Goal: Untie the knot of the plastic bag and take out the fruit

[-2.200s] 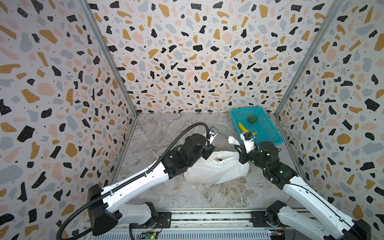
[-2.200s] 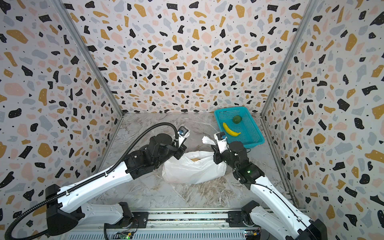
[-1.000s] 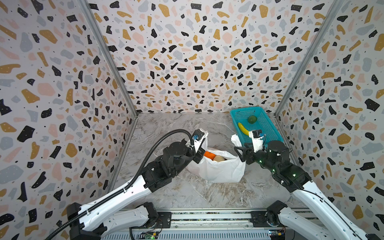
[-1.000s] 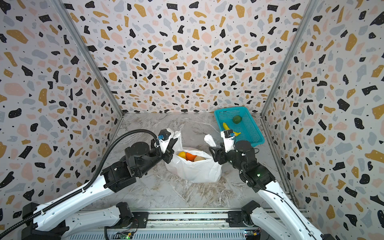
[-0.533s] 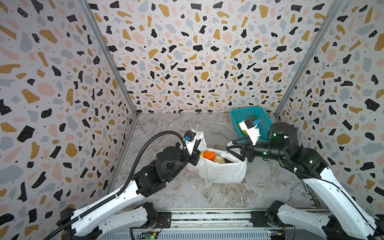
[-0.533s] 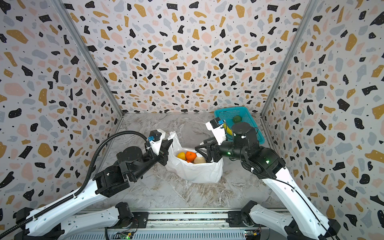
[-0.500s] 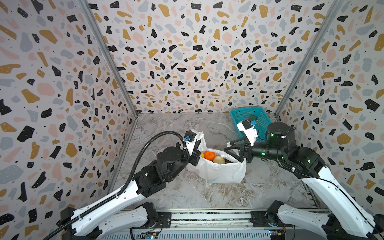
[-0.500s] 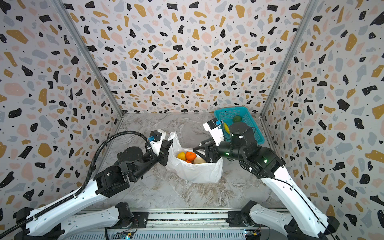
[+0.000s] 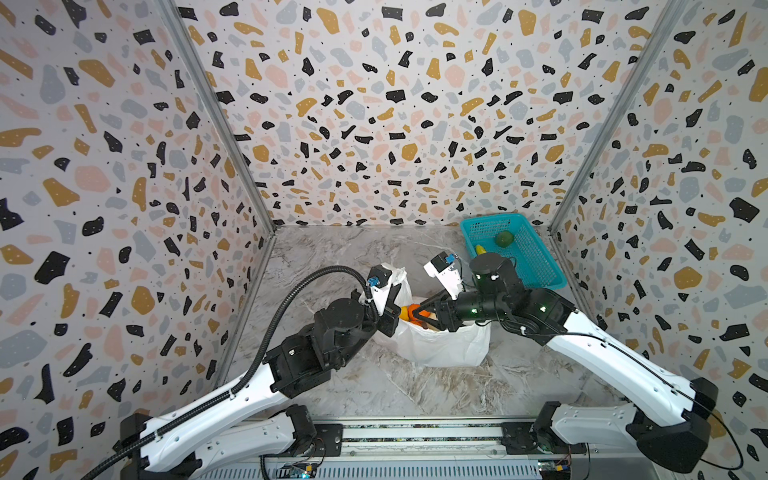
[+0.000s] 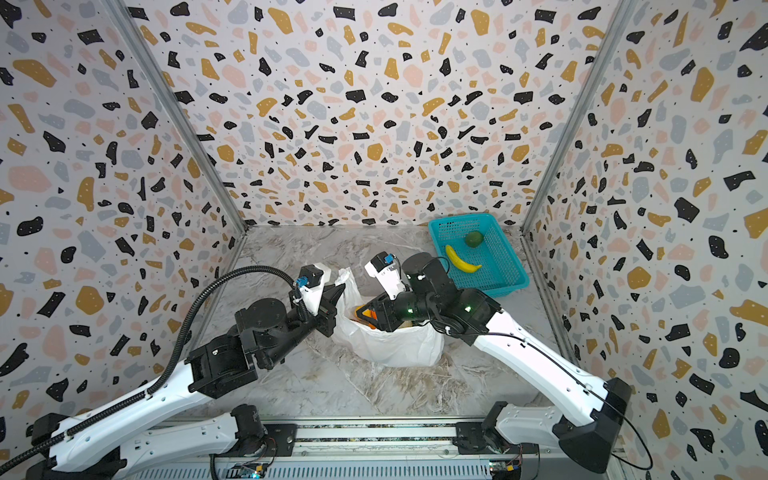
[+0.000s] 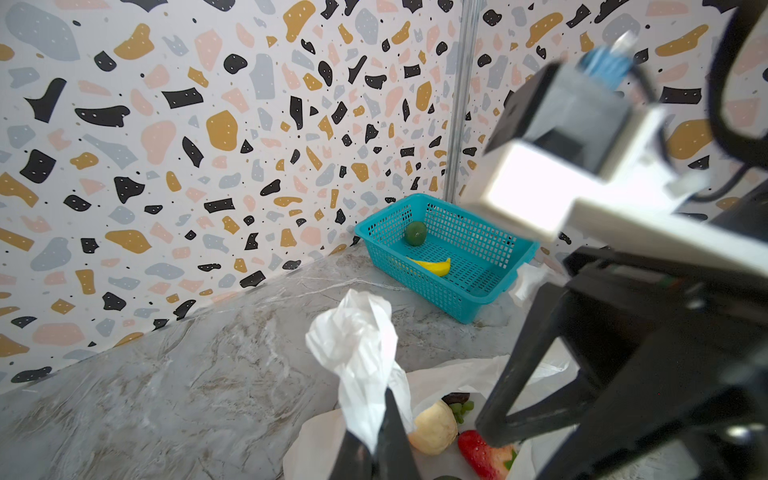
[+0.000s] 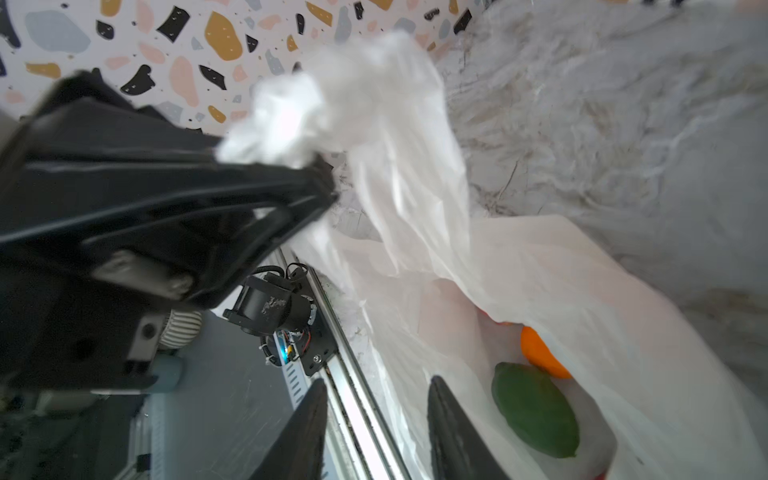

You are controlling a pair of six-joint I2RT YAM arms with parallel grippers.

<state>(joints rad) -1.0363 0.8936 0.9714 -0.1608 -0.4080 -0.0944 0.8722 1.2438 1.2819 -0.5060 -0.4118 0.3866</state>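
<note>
Bag mid-table, mouth open, fruit inside. Left gripper pinches bag rim: hold it high, taut. Right gripper half open, empty, at mouth: centre jaws over one fruit before closing.

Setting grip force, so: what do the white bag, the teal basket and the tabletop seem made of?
Plastic bag: thin translucent white film, faintly glossy; it crumples in soft folds and light passes through.
Basket: rigid teal moulded plastic, seemingly, with gridded holes.
Tabletop: grey marble-look veining, matte; stone or printed sheet, cannot tell.
</note>
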